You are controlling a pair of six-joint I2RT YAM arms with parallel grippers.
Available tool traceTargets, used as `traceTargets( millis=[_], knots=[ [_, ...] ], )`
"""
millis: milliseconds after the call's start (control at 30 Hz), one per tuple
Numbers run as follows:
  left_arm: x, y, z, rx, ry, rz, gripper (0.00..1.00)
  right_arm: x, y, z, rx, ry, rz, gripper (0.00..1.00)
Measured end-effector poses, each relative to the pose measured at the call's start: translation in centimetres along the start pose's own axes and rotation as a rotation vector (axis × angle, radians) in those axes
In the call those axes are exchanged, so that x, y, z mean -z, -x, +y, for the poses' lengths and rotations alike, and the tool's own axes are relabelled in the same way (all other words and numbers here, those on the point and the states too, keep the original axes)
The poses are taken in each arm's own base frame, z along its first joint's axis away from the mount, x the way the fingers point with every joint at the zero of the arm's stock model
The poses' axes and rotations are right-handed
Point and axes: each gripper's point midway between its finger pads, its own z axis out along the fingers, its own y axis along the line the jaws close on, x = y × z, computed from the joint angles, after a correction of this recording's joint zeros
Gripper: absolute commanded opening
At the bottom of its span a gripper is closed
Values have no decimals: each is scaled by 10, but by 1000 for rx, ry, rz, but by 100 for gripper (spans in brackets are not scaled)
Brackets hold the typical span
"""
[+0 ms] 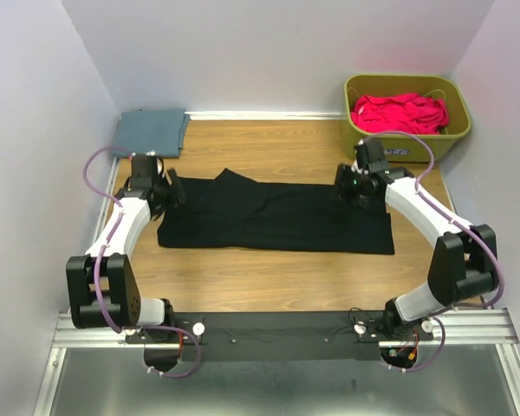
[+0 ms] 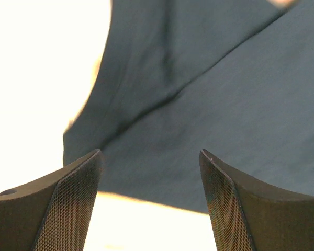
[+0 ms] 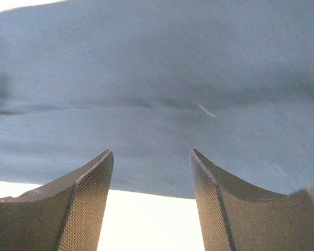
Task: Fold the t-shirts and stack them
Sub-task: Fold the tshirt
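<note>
Black shirt lies mid-frame; left gripper and right gripper hang over its ends, both with fingers apart.

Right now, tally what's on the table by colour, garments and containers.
black t-shirt, folded in half lengthwise: 1
grey-blue folded t-shirt: 1
pink heap in the bin: 1, shirts within can't be told apart
green bin: 1
Total: 4

Wooden table: black t-shirt, folded grey shirt, green bin.
</note>
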Motion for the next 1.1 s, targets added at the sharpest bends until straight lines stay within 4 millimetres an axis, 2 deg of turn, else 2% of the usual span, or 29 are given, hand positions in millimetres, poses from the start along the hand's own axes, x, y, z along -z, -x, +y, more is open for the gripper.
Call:
traceTargets(
  millis=[33, 67, 133, 167, 267, 367, 500, 567, 667, 767, 900, 1100],
  knots=[
    [3, 16, -8, -18, -22, -44, 81, 3, 16, 18, 4, 75, -36, 64],
    [6, 34, -18, -38, -52, -90, 81, 4, 23, 27, 6, 112, -49, 64],
    [7, 64, -40, -79, -119, -151, 81, 0, 47, 61, 12, 249, -81, 62],
    [5, 82, -55, -101, -163, -189, 79, -4, 53, 70, 12, 282, -82, 61],
    [-13, 115, -92, -173, -232, -219, 77, -29, 64, 101, 4, 394, -60, 57],
    [-43, 129, -130, -255, -289, -206, 72, -48, 65, 121, -3, 468, -27, 54],
    [-77, 129, -160, -348, -323, -171, 70, -67, 73, 149, -2, 564, -6, 50],
    [-88, 127, -168, -377, -326, -156, 65, -77, 75, 161, 3, 595, 1, 50],
    [-107, 133, -177, -425, -330, -160, 64, -88, 72, 176, 15, 633, 17, 49],
    [-122, 134, -178, -451, -325, -151, 63, -101, 65, 190, 26, 657, 41, 49],
    [-143, 125, -174, -477, -315, -117, 63, -119, 51, 201, 32, 666, 81, 48],
    [-165, 102, -167, -499, -315, -45, 63, -136, 39, 203, 20, 668, 120, 47]
  ],
)
